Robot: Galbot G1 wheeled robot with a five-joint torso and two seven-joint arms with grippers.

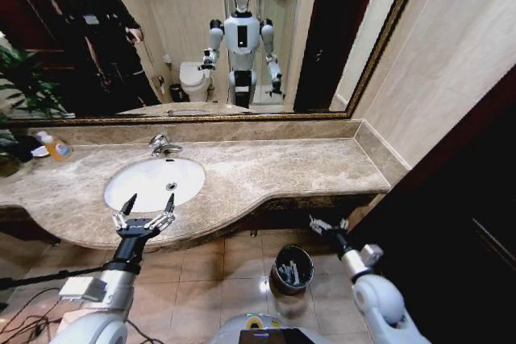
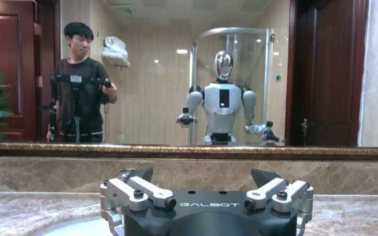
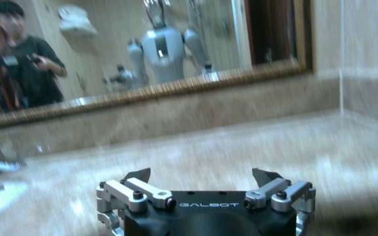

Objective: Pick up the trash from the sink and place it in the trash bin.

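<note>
The left gripper point(image 1: 147, 205) hangs high over the near rim of the sink point(image 1: 129, 191), its fingers spread wide and holding nothing. The basin looks bare white, with only the drain and the faucet point(image 1: 164, 146) behind it, so a reach into it would likely close on nothing, or knock a fingertip against the ceramic or the marble edge. At the far left of the counter stands a bottle point(image 1: 56, 148) of orange liquid; it is not trash, and a sweep that way could topple it. Toward the right, the bin point(image 1: 292, 268) sits on the floor tiles below the counter's overhang, dark with a bright rim, and pale pieces that look like the trash point(image 1: 293, 271) lie inside it: a few light sticks or tubes, too small to tell apart. The right gripper point(image 1: 329, 225) moves fast near the counter's front edge, above and just beside the bin, fingers also spread and empty; descending carelessly, it could strike the overhang.
</note>
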